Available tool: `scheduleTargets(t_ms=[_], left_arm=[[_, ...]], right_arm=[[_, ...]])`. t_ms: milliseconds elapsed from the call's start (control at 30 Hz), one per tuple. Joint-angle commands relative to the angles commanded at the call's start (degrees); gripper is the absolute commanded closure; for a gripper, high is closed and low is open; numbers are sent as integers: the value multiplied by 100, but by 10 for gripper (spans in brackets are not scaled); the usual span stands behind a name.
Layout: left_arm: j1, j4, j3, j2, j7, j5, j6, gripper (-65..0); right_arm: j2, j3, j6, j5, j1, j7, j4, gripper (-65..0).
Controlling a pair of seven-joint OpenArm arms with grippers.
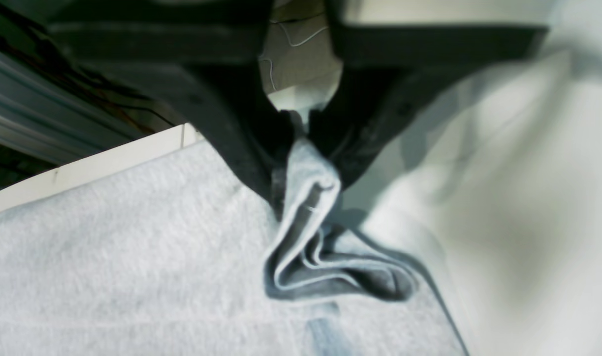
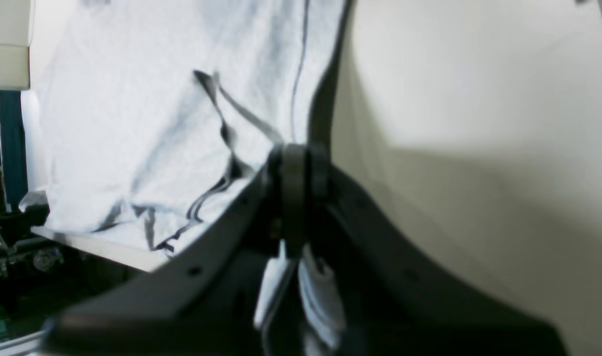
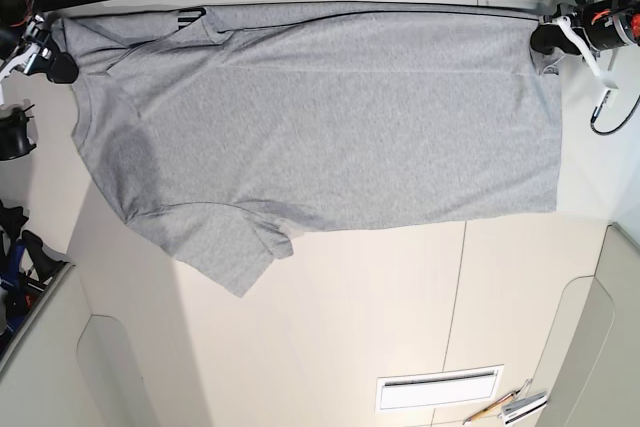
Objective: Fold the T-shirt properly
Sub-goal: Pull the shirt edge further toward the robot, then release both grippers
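We see the light heather-grey short-sleeved cotton T-shirt (image 3: 330, 117) spread flat across the upper half of the base view, lying sideways on the cream-white table (image 3: 400, 307). Its straight hem runs down the right side of the frame, and its shoulder end sits at the left. One short sleeve (image 3: 225, 252) sticks out toward the lower left of the cloth. A few dark stripes show at the shirt's top edge, upper left of centre.

Our left gripper (image 3: 545, 42) sits at the upper right corner of the base view, on the shirt's top hem corner. In the left wrist view its dark jaws are pressed together on a bunched fold of grey fabric (image 1: 305, 198), which hangs out below the fingers in rolled layers above the flat cloth.

Our right gripper (image 3: 62, 65) sits at the upper left corner of the base view, at the shirt's shoulder corner. In the right wrist view its dark jaws (image 2: 296, 173) meet at the centre of the frame with the shirt's edge pinched between them; a bit of pale cloth (image 2: 320, 291) pokes out behind the fingertips, lower centre. The shirt runs away from the grip toward the upper left of that frame, creased, with thin dark lines near its lower edge.

At the bottom right of the base view we see a white slotted vent (image 3: 437, 388) set into the table, and just beside it some thin pen-like items (image 3: 510, 407), too small to identify.
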Motion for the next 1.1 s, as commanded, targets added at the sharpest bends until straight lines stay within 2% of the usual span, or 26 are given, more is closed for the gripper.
scheduleTargets(t_ms=[267, 300, 333, 367, 433, 467, 600, 700, 800, 933, 1000, 1100], left_arm=[[-4, 0, -74, 2, -9, -76, 0, 0], [-4, 0, -74, 2, -9, -85, 0, 0], [-4, 0, -74, 2, -7, -70, 0, -55], [-2, 0, -74, 2, -4, -39, 0, -137], [-2, 0, -74, 2, 0, -37, 0, -289], [-4, 0, -74, 2, -4, -46, 0, -323], [-4, 0, -280, 2, -7, -142, 0, -326], [-7, 0, -896, 2, -31, -400, 0, -327], [-22, 0, -1576, 0, -26, -778, 0, -329], [-37, 0, -1836, -70, -76, -892, 0, -334], [-39, 0, -1834, -109, -225, -852, 0, -334], [-61, 0, -1834, -160, -765, -603, 0, -419]], right_arm=[[13, 2, -11, 0, 7, 50, 0, -1], [13, 2, -11, 0, 7, 48, 0, -88], [13, 2, -11, 0, 7, 48, 0, -170], [13, 2, -11, -2, 4, 48, 0, -234], [13, 2, -11, 0, 9, 50, 0, -300], [13, 13, -11, 0, 17, 50, 0, -304], [15, 323, -7, 11, 22, 50, 0, -304], [20, 658, -9, 83, 22, 50, 0, -304], [68, 752, -11, 199, 52, 111, 0, -304], [149, 752, -26, 125, 317, 306, 0, -304], [181, 752, -28, 24, 557, 313, 0, -304], [192, 745, -50, -319, 957, 579, 0, -304]])
